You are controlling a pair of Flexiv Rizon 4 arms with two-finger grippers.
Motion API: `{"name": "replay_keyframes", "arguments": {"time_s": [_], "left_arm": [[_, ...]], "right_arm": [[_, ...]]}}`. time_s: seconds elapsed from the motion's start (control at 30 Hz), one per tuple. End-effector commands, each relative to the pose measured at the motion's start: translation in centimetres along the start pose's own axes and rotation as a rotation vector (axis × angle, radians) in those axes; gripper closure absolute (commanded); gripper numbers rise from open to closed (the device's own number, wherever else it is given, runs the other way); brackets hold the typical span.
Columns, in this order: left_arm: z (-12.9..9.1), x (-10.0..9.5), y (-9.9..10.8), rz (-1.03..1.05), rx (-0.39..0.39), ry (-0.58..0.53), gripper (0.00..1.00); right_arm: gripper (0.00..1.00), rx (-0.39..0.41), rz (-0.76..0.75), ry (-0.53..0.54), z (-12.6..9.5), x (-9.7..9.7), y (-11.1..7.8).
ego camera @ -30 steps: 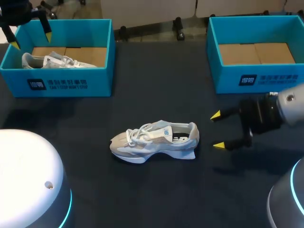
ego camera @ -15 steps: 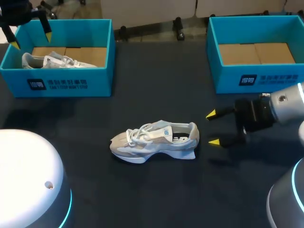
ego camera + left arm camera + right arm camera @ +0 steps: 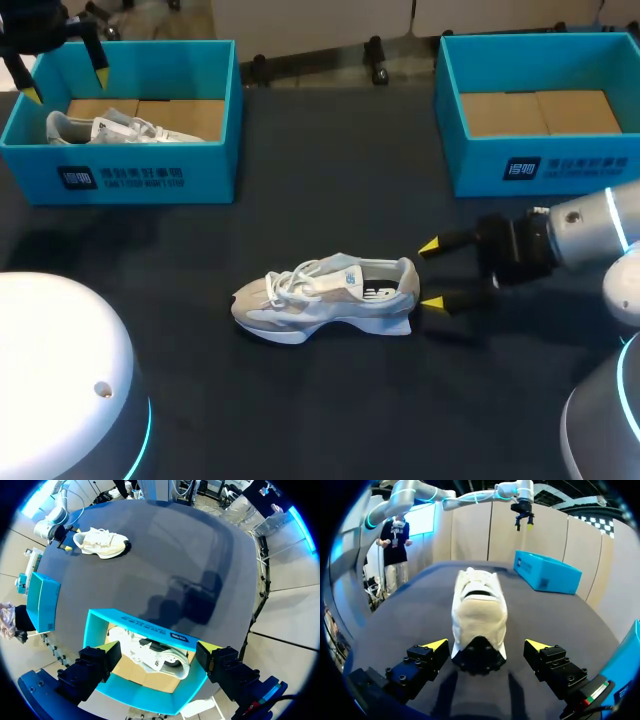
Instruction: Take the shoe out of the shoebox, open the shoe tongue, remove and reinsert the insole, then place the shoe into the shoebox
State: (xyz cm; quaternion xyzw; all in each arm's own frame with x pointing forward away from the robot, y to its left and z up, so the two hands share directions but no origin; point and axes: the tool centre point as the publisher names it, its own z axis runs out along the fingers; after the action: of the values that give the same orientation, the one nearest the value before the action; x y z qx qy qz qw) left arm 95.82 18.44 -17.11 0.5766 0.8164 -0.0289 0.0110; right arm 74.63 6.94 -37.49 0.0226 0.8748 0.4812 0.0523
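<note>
Pale shoe (image 3: 325, 297) on its sole, heel just ahead of right hand (image 3: 430, 274), hand wide open, gripping nothing

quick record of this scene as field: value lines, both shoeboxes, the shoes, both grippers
left shoebox: holds a second shoe
right shoebox: no shoe, only its cardboard floor shows
loose shoe: on its sole between the boxes, heel toward the right gripper
right gripper: open, fingers either side of the heel, not touching
left gripper: open, above the left shoebox
</note>
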Motion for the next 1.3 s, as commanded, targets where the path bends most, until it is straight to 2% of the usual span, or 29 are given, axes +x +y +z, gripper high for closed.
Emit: {"name": "replay_keyframes", "arguments": {"time_s": [0.03, 0.63, 1.3], "left_arm": [[0.0, 0.1, -0.1, 0.000, -0.004, 0.001, 0.00], [0.0, 0.1, -0.1, 0.000, -0.004, 0.001, 0.00], [0.0, 0.1, -0.1, 0.000, -0.004, 0.001, 0.00]], "right_arm": [[0.00, -0.012, -0.006, -0.027, 1.4, 0.1, 0.1], [0.00, -0.061, 0.021, -0.002, 5.0, 1.3, -0.2], [0.00, -0.085, 0.034, 0.043, 7.3, 1.1, -1.2]]}}
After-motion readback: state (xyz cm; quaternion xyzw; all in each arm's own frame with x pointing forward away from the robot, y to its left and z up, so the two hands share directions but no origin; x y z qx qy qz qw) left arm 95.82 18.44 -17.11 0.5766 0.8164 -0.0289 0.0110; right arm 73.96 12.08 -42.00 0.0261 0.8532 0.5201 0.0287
